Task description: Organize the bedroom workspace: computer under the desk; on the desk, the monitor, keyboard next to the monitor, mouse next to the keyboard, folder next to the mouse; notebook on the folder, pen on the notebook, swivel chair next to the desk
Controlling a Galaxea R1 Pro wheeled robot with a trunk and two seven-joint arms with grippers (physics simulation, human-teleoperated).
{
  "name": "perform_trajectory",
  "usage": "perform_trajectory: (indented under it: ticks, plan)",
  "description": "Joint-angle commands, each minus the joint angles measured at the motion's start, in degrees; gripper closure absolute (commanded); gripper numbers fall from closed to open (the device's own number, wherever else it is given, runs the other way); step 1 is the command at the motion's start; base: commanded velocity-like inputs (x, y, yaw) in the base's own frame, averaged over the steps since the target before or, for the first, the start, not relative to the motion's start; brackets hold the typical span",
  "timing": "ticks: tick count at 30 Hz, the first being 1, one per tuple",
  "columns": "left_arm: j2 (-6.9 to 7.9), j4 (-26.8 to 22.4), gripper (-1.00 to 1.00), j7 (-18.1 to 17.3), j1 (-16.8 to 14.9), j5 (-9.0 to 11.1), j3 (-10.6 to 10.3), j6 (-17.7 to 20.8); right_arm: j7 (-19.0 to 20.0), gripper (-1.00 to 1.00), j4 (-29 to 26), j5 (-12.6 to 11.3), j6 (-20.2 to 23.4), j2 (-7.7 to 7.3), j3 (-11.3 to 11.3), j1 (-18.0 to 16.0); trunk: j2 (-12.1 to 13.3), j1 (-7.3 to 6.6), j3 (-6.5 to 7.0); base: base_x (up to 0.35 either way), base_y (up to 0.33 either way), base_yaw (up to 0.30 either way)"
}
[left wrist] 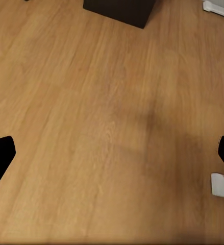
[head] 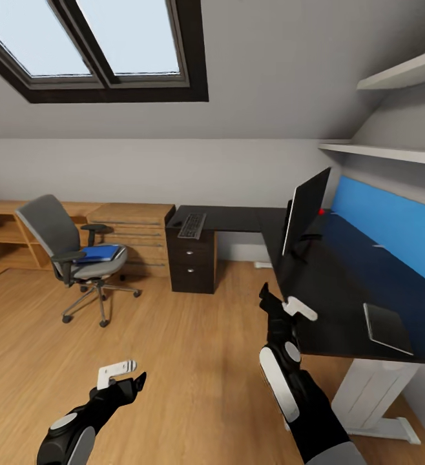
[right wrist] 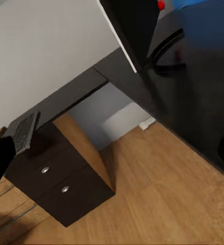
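Wood floor point(head: 193, 361) under both arms. Surface point(head: 342, 290) at 2 o'clock carries monitor point(head: 305, 210), keyboard point(head: 192, 225), notebook point(head: 387, 328). Folder point(head: 99, 252) on swivel chair point(head: 70, 252) at 10 o'clock. Left gripper point(head: 125, 374) and right gripper point(head: 280, 300) released, empty.

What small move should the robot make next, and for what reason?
Probably roll toward the swivel chair. The blue folder lies on its seat, far from both grippers, left and right, which appear open and hold nothing. The monitor and the keyboard are already on the desk.
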Motion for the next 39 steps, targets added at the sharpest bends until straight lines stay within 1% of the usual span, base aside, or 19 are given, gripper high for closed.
perform_trajectory:
  ticks: [1, 2, 3, 4, 7, 8, 9, 10, 12, 13, 17, 18, 23, 24, 27, 34, 36, 38, 39]
  plan:
    - [0.03, -0.1, -1.0, 0.52, -0.03, 0.6, -0.08, 0.24, -2.9, -1.0, -0.54, 0.59, 0.35, -0.14, 0.03, -0.07, -0.04, 0.0, -0.06, -0.019, -0.338, 0.0]
    - [0.04, -0.1, -1.0, 0.54, -0.03, 0.6, -0.06, 0.24, -3.9, -1.0, -0.94, 1.04, 0.91, -0.19, -0.03, -0.08, -0.04, 0.0, -0.06, -0.016, -0.339, 0.0]
    - [0.04, -0.1, -1.0, 0.57, -0.03, 0.6, -0.03, 0.23, -5.36, -1.0, -1.95, 1.71, 2.52, -0.4, -0.15, -0.09, -0.04, 0.0, -0.06, -0.01, -0.341, 0.0]
    - [0.12, -0.1, -1.0, 0.59, -0.03, 0.59, -0.01, 0.22, -6.97, -1.0, -4.09, 2.38, 7.86, -1.96, -0.59, -0.11, -0.04, 0.0, -0.06, -0.004, -0.344, 0.0]
    - [0.17, -0.1, -1.0, 0.6, -0.03, 0.59, 0.0, 0.22, -7.36, -1.0, -5.37, 2.56, 12.98, -4.05, -1.25, -0.11, -0.04, 0.0, -0.06, -0.003, -0.344, 0.0]
    - [0.19, -0.1, -1.0, 0.61, -0.03, 0.59, -0.01, 0.21, -7.41, -1.0, -6.12, 2.49, 16.18, -5.65, -1.74, -0.11, -0.04, 0.0, -0.06, -0.001, -0.339, 0.0]
    - [0.17, -0.1, -1.0, 0.61, -0.03, 0.59, -0.02, 0.21, -7.43, -1.0, -6.35, 2.38, 17.47, -6.36, -1.97, -0.11, -0.04, 0.0, -0.06, -0.001, -0.326, 0.0]
    - [0.12, -0.1, -1.0, 0.61, -0.03, 0.55, -0.14, 0.21, -7.49, -1.0, -7.05, 1.81, 20.22, -8.18, -2.81, -0.13, -0.04, 0.0, -0.06, 0.0, -0.18, 0.0]
    - [0.08, -0.12, -1.0, 0.59, -0.03, 0.53, -0.21, 0.21, -7.52, -1.0, -7.31, 1.58, 20.83, -8.83, -3.46, -0.2, -0.04, 0.0, -0.06, 0.0, -0.104, 0.0]
    - [0.14, -0.2, -1.0, 0.59, -0.03, 0.51, -0.26, 0.21, -7.5, -1.0, -7.03, 1.55, 21.57, -9.36, -4.19, -0.7, -0.04, 0.0, -0.06, 0.0, -0.038, 0.0]
    - [0.19, -0.3, -1.0, 0.56, -0.03, 0.51, -0.23, 0.21, -7.44, -1.0, -3.86, 1.92, 22.28, -10.23, -4.6, -3.07, -0.04, 0.0, -0.06, 0.0, -0.021, 0.0]
    - [0.2, -0.35, -1.0, 0.58, -0.03, 0.51, -0.26, 0.21, -7.39, -1.0, -1.73, 2.33, 22.35, -11.12, -4.68, -3.97, -0.04, 0.0, -0.06, 0.0, -0.066, 0.0]
    - [0.21, -0.42, -1.0, 0.59, -0.03, 0.51, -0.36, 0.21, -6.74, -1.0, 3.61, 4.18, 22.24, -13.95, -4.68, -5.15, -0.04, 0.0, -0.06, 0.0, -0.171, 0.0]
    - [0.21, -0.43, -1.0, 0.6, -0.03, 0.51, -0.42, 0.21, -5.8, -1.0, 4.84, 4.99, 22.2, -14.9, -4.6, -5.35, -0.04, 0.0, -0.06, 0.0, -0.255, 0.0]
    - [0.13, -0.36, -1.0, 0.61, -0.03, 0.46, -0.62, 0.21, -3.51, -1.0, 5.61, 6.39, 22.15, -16.31, -4.51, -5.54, -0.04, 0.0, -0.06, 0.0, -0.275, 0.0]
    - [-0.02, -0.08, -1.0, 0.55, -0.03, 0.47, -0.83, 0.13, -0.09, -1.0, 6.5, 7.8, 22.07, -18.54, -4.48, -5.55, -0.04, 0.0, -0.06, 0.0, -0.299, 0.0]
    - [-0.04, -0.03, -1.0, 0.53, -0.03, 0.43, -0.85, 0.02, 0.56, -1.0, 6.15, 9.96, 22.04, -19.03, -4.46, -5.46, -0.04, 0.0, -0.06, 0.0, -0.307, 0.0]
    - [-0.04, -0.02, -1.0, 0.53, -0.03, 0.43, -0.86, -0.05, 0.71, -1.0, 5.63, 11.61, 22.04, -19.11, -4.46, -5.42, -0.04, 0.0, -0.06, 0.0, -0.309, 0.0]
    - [-0.06, -0.02, -1.0, 0.53, -0.03, 0.42, -0.86, -0.07, 0.75, -1.0, 5.49, 12.01, 22.03, -19.12, -4.46, -5.42, -0.04, 0.0, -0.06, 0.0, -0.31, 0.0]
